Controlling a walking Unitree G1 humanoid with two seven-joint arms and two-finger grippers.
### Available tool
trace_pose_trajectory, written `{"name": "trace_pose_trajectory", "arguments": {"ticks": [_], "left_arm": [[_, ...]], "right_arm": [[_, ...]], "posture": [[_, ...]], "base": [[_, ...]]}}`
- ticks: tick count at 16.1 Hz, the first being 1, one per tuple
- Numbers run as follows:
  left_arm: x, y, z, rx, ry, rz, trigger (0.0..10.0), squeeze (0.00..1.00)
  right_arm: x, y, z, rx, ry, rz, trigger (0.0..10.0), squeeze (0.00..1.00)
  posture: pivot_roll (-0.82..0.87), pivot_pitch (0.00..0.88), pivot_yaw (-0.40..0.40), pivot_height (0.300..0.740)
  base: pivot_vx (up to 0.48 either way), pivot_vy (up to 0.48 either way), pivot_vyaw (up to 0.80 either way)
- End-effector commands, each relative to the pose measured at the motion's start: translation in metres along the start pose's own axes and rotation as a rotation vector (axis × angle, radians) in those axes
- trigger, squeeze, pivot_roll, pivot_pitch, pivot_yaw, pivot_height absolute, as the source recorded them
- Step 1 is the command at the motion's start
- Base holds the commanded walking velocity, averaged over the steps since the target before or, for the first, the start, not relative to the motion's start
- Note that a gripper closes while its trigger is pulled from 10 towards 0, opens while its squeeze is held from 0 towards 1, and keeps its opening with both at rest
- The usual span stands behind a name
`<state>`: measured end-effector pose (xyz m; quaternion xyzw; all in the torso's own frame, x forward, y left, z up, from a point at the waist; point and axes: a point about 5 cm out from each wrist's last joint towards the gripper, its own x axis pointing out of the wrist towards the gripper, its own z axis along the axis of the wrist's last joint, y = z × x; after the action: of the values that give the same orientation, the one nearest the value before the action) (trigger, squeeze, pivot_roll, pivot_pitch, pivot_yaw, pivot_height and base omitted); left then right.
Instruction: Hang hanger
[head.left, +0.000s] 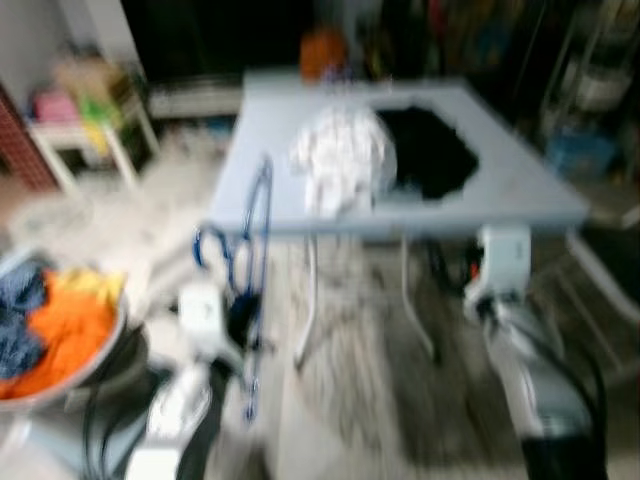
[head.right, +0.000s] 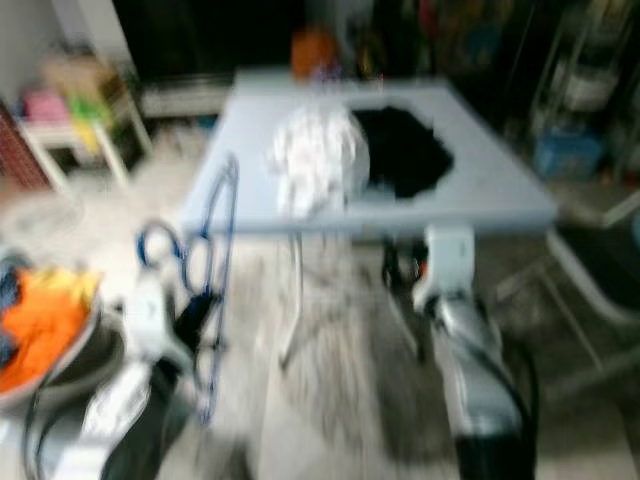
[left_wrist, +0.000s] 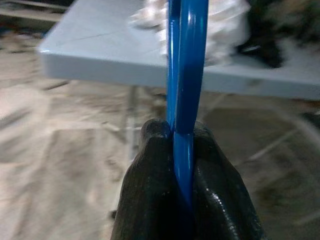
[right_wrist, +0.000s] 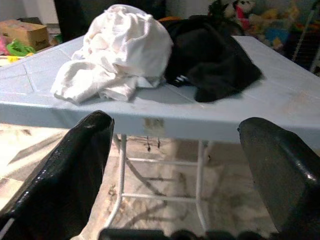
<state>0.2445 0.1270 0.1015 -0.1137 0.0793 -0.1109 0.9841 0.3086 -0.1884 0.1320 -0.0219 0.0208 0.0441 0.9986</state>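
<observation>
The left end effector (left_wrist: 184, 175) pinches the blue hanger (head.left: 255, 250) below the desk's (head.left: 520, 190) front left corner. The right end effector (right_wrist: 175, 165) is spread before the front edge, facing white (right_wrist: 120, 55) and black clothes (right_wrist: 210, 50).

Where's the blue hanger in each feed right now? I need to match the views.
Left eye: blue hanger left of centre, in the left claw, beside the table's corner.
Right eye: hanger further left, same pose.
Left wrist: hanger rising between the shut fingers.
Right wrist: not in it.
Shared landmark: white garment on the light-blue table.
</observation>
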Motion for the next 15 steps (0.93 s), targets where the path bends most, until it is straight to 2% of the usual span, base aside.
{"name": "trace_pose_trajectory", "arguments": {"ticks": [1, 6, 11, 15], "left_arm": [[0.0003, 0.0039, 0.0125, -0.002, -0.049, -0.008, 10.0, 0.00], [0.0006, 0.0020, 0.0129, -0.003, -0.052, -0.025, 10.0, 0.00], [0.0018, 0.0016, 0.0192, -0.021, -0.080, -0.050, 10.0, 0.00], [0.0010, 0.0008, 0.0182, -0.021, -0.075, -0.062, 10.0, 0.00]], "right_arm": [[0.0028, 0.0028, 0.0070, 0.011, -0.023, 0.006, 10.0, 0.00], [0.0036, 0.0034, 0.0052, 0.020, -0.013, 0.008, 10.0, 0.00], [0.0080, 0.0034, 0.0085, 0.011, -0.015, 0.014, 10.0, 0.00], [0.0078, 0.0066, 0.0056, 0.008, -0.007, 0.025, 10.0, 0.00]], "posture": [[-0.08, 0.000, 0.029, 0.740], [-0.07, 0.000, 0.032, 0.740], [-0.08, 0.000, 0.031, 0.740], [-0.07, 0.000, 0.032, 0.740]], "base": [[0.000, 0.000, 0.00], [0.000, 0.000, 0.00], [0.000, 0.000, -0.80], [0.268, 0.000, -0.80]]}}
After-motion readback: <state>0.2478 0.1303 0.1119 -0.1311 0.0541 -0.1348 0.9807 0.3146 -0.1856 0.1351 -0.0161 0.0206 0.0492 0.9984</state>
